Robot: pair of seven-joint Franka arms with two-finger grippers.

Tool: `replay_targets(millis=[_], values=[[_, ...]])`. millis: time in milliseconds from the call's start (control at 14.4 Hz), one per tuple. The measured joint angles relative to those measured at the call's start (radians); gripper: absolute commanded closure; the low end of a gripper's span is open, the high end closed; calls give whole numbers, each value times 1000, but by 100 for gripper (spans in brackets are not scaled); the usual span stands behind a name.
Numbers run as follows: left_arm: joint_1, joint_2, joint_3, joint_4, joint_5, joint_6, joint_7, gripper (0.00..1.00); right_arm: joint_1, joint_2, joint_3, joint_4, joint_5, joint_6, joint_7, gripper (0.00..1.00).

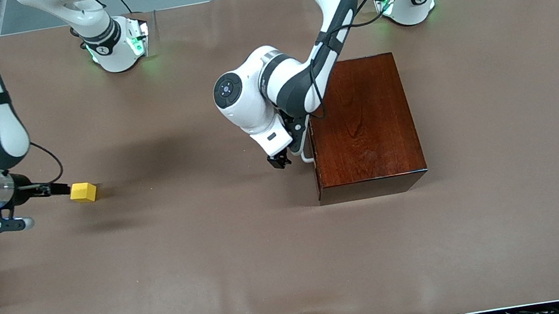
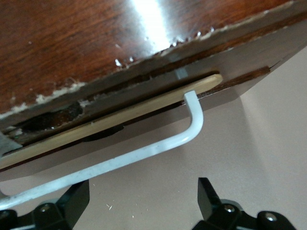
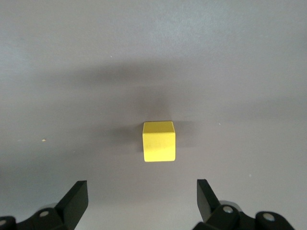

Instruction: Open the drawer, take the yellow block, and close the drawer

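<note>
The small bright yellow cube block [image 1: 83, 192] [image 3: 159, 142] is seen lying on the brown table cover [image 1: 215, 244], well apart from the shiny dark red-brown wooden box [image 1: 363, 125] [image 2: 72, 43], toward the right arm's end of the table. The right gripper [image 1: 56, 189] [image 3: 141, 201] is held high above the block, away from the box. Its black fingers are spread wide, and nothing is held between them; the block is not touched.

The box's pale wood drawer [image 2: 110, 122] is pushed in, so that only a thin edge of it can be seen. A white bent bar handle [image 1: 306, 154] [image 2: 144, 151] is fixed on the drawer's front. The left gripper [image 1: 279, 161] [image 2: 144, 203] is placed in front of the drawer, close to the handle. Its fingers are spread apart too, and nothing is held by them.
</note>
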Motion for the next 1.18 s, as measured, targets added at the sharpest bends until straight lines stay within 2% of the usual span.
replay_targets(millis=[208, 556, 903, 1181], values=[[0, 0, -1, 1, 0, 4, 5, 0, 0, -8, 1, 94, 0, -107, 0, 0], [-2, -28, -5, 10, 1, 94, 94, 0, 2, -63, 7, 221, 3, -282, 0, 0], [21, -181, 7, 20, 1, 92, 297, 0, 6, -86, 27, 397, 4, -471, 0, 0], [107, -287, 10, 13, 2, 41, 492, 0, 6, -133, 48, 438, 5, -512, 0, 0]])
